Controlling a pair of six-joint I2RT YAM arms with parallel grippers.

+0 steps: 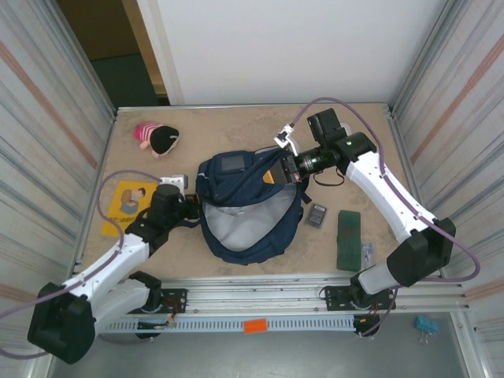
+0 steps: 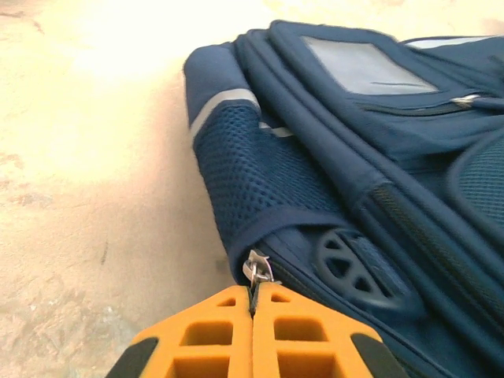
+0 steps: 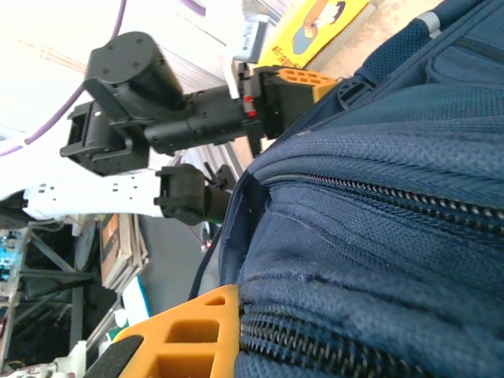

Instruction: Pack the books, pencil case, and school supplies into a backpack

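Backpack [image 1: 252, 224] lies mid-table on the mottled beige tabletop [image 1: 236, 126], with corrugated metal walls [image 1: 47, 118] either side. Left gripper [image 2: 252, 295] is pinched tight on its zipper pull [image 2: 257, 270] at 9 o'clock. Right gripper [image 1: 276, 172] is clamped on the rim at 1 o'clock. Green pencil case lies at 3.

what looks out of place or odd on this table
The pink-striped and black soft toy at the far left corner is no school item. A small blue thing lies off the table, past the near rail on the right. Nothing looks spilled or damaged.
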